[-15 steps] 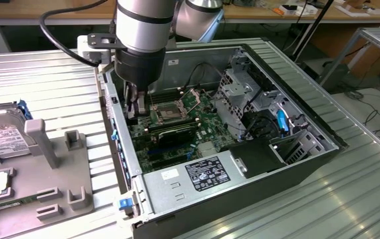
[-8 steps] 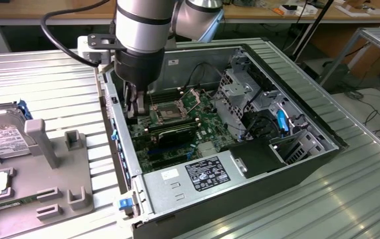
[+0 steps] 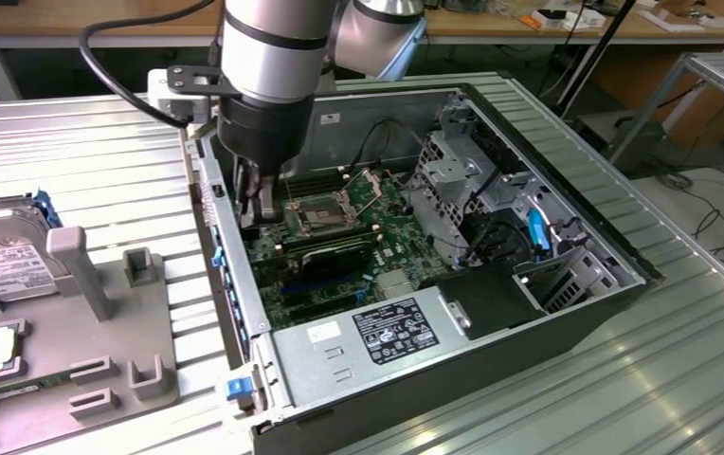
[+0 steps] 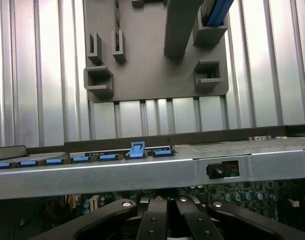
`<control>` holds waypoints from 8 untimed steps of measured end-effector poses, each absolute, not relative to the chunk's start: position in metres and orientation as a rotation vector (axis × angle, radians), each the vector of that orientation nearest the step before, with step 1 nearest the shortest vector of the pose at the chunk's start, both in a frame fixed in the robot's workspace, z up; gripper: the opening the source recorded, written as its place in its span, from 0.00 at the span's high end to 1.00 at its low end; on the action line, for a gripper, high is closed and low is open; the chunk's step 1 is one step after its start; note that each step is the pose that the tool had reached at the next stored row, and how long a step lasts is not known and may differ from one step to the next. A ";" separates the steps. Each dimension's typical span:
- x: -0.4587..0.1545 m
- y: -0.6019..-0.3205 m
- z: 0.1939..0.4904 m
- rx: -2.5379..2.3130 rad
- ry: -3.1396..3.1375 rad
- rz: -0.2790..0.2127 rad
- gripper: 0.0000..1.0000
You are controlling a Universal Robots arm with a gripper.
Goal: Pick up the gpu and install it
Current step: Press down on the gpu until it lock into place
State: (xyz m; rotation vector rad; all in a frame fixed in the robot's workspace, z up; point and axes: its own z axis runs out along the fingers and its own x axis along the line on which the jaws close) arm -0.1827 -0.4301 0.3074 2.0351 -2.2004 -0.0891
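Gripper (image 3: 256,216) hangs upper left of centre in the exterior view, lowered inside the open computer case (image 3: 589,313), close against the case wall on the exterior view's left. Fingers clenched together, nothing seen between them; in the wrist view the black fingers (image 4: 151,220) meet with no gap.

Just beside the tips, toward the exterior view's right: CPU socket (image 3: 324,213) on the green motherboard (image 3: 388,256).

Just below the socket, centre frame, a dark flat card lies across the board, most likely the gpu (image 3: 331,254). Cannot tell whether it is seated in a slot. The gripper stands near it, apparently not touching.

Lower centre: silver power supply (image 3: 388,332) with a black label. Blue latch (image 3: 238,387) at the case's lower left corner.

Outside the case, left edge of frame: grey fixture tray (image 3: 84,313) on the ridged metal table (image 3: 84,142), with a hard drive (image 3: 2,256) at its upper left.

Wrist view: case wall (image 4: 142,172) with a blue clip (image 4: 137,149), with the grey tray beyond it.
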 end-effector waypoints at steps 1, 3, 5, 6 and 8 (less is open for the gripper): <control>-0.183 -0.430 0.307 2.029 -2.193 -0.091 0.89; -0.183 -0.431 0.307 2.021 -2.184 -0.094 0.89; -0.182 -0.431 0.307 2.022 -2.184 -0.094 0.89; -0.182 -0.431 0.307 2.022 -2.185 -0.094 0.89; -0.181 -0.431 0.307 2.022 -2.185 -0.094 0.89</control>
